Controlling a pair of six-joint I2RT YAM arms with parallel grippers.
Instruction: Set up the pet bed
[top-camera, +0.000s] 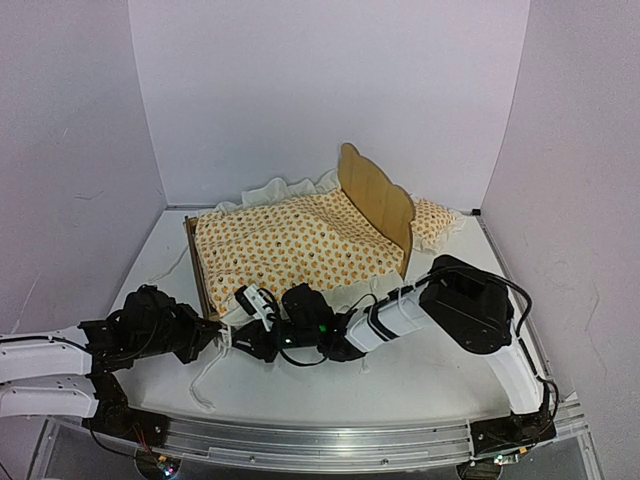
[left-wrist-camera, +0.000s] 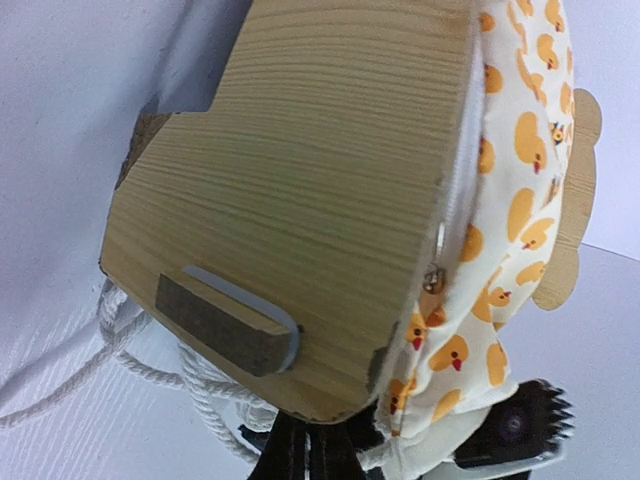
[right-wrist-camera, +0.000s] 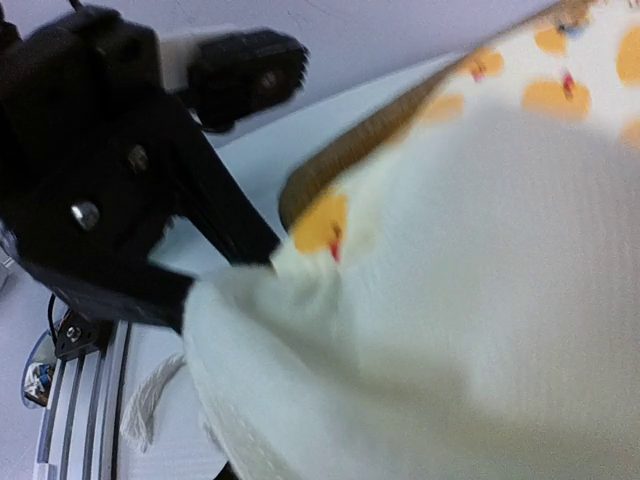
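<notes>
Seems to be the step of drawing the bedding (top-camera: 290, 240) down over the foot end of the pet bed (left-wrist-camera: 300, 190). To do it well: pull the white hem low and evenly, without dragging the light frame across the surface (top-camera: 400, 385). Hold the left gripper (left-wrist-camera: 300, 450) pressed together as now, pinching what looks like that white hem, right under the lower corner of the footboard. Cannot tell of the right gripper (top-camera: 252, 302) whether spread or closed; too much blurred cloth before its camera. Check for a firm hold there before any pull. Avoid catching the white cord (left-wrist-camera: 150, 375), loose just beside the left gripper and under the footboard.

Found directly ahead of the left gripper, nearly touching: the pet bed, footboard first, headboard at the far end. Just to the right of the left gripper: the right gripper, at the same near edge of the bedding.

Counted: one pet bed; one bedding, lying on the frame; one small pillow (top-camera: 432, 220), well beyond both grippers, behind the headboard and not yet on the bed; one cord, as far as can be told from the tangled loops; two grippers.
</notes>
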